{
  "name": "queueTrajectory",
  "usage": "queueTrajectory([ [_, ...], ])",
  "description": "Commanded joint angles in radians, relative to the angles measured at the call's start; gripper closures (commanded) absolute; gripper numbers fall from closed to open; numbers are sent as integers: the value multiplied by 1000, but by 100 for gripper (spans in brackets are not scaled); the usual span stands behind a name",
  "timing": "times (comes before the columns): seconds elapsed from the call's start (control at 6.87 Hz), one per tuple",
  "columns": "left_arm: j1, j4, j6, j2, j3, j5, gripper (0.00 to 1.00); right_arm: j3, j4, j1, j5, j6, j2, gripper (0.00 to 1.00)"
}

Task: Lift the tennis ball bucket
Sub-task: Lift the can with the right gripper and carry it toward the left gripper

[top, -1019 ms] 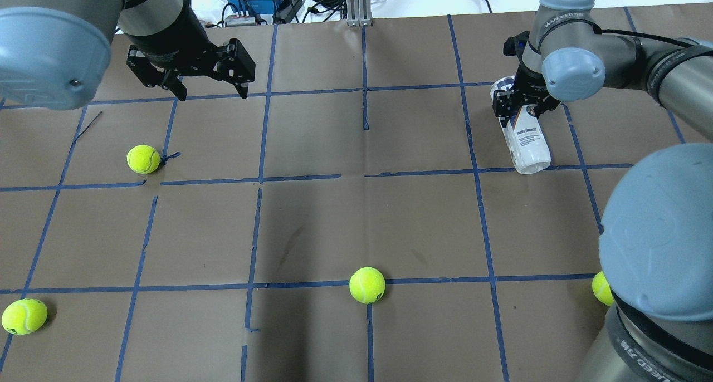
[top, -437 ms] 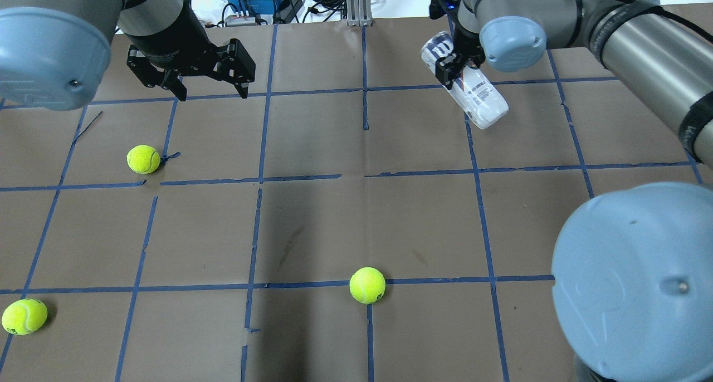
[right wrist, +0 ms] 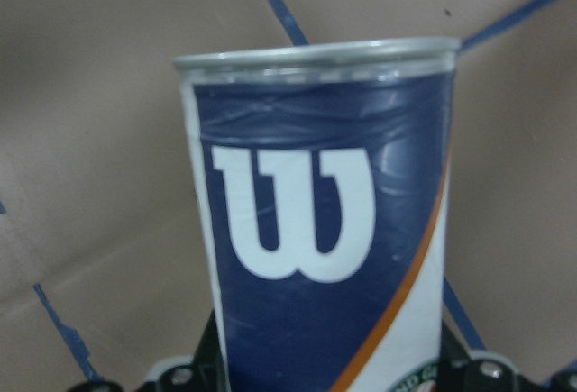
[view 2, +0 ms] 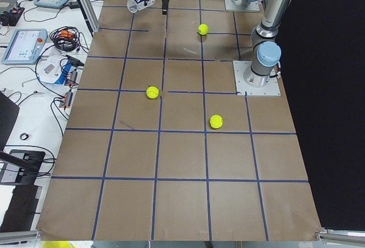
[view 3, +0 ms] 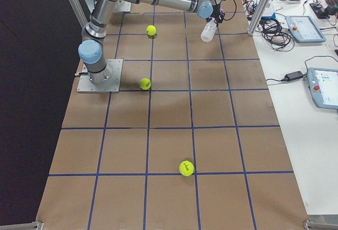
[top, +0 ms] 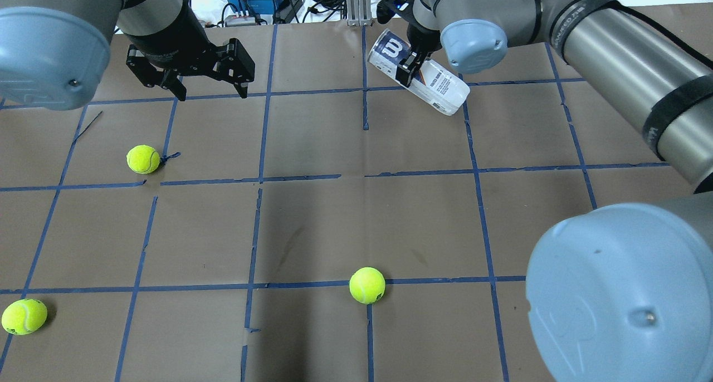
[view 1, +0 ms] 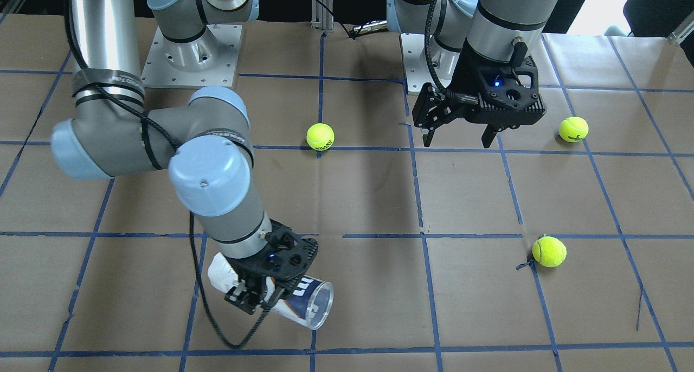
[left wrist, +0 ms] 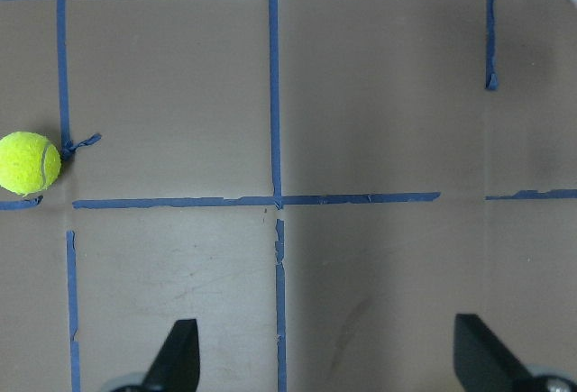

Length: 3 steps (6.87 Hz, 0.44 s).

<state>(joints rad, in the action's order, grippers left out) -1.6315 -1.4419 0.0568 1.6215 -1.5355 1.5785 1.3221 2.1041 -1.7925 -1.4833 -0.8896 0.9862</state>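
The tennis ball bucket (top: 440, 89) is a clear tube with a navy and white label and a white "W". It hangs tilted above the far middle of the table, clear of the paper. My right gripper (top: 409, 70) is shut on the tube near its middle. In the front-facing view the tube (view 1: 306, 301) shows its open end beside the right gripper (view 1: 260, 296). The label fills the right wrist view (right wrist: 315, 230). My left gripper (top: 211, 92) is open and empty above the far left of the table, far from the tube.
Loose yellow-green tennis balls lie on the brown paper: one at left (top: 143, 158), one at front centre (top: 367, 285), one at the front left corner (top: 24, 316). Cables and boxes (top: 262, 6) lie beyond the far edge. My right arm's elbow (top: 618, 293) fills the front right.
My right gripper has carried the tube up off the table and leftward toward the far centre. The left arm and the balls have not moved.
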Motion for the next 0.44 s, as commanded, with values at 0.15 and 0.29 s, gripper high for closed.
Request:
queueTrajectory([
  [0.15, -1, 0, 0, 0, 0, 0, 0, -1, 103, -57, -44, -274, -86, 29],
  [0.29, -1, 0, 0, 0, 0, 0, 0, -1, 103, -57, -63, -290, -92, 28],
])
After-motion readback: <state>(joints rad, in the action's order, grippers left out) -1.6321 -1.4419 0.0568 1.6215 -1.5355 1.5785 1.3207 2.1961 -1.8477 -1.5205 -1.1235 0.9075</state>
